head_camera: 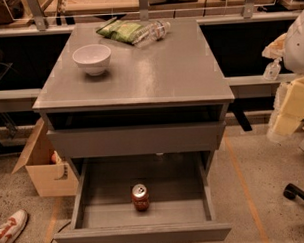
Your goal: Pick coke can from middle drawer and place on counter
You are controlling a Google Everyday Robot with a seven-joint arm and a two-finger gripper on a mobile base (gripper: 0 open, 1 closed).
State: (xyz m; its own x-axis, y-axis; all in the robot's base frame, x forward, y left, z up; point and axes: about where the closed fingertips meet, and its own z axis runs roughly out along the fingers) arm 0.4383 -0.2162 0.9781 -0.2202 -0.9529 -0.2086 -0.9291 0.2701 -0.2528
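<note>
A: Obs.: coke can (140, 197) upright on the floor of the middle drawer (109, 185), near its front; drawer pulled out. Gripper (274, 64) high at the right edge, well apart from the can. Parted or closed, I cannot tell.

B: How to do it well?

A: Judgement: descend from above, clear of the upper drawer front (137, 139). Grip mid-body, lift straight. Set down on bare table (165, 78), away from white bowl (92, 58) and water bottle (154, 31).

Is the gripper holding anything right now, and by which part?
Nothing visibly: the gripper sits at the right edge, apart from the coke can standing free in the middle drawer.
</note>
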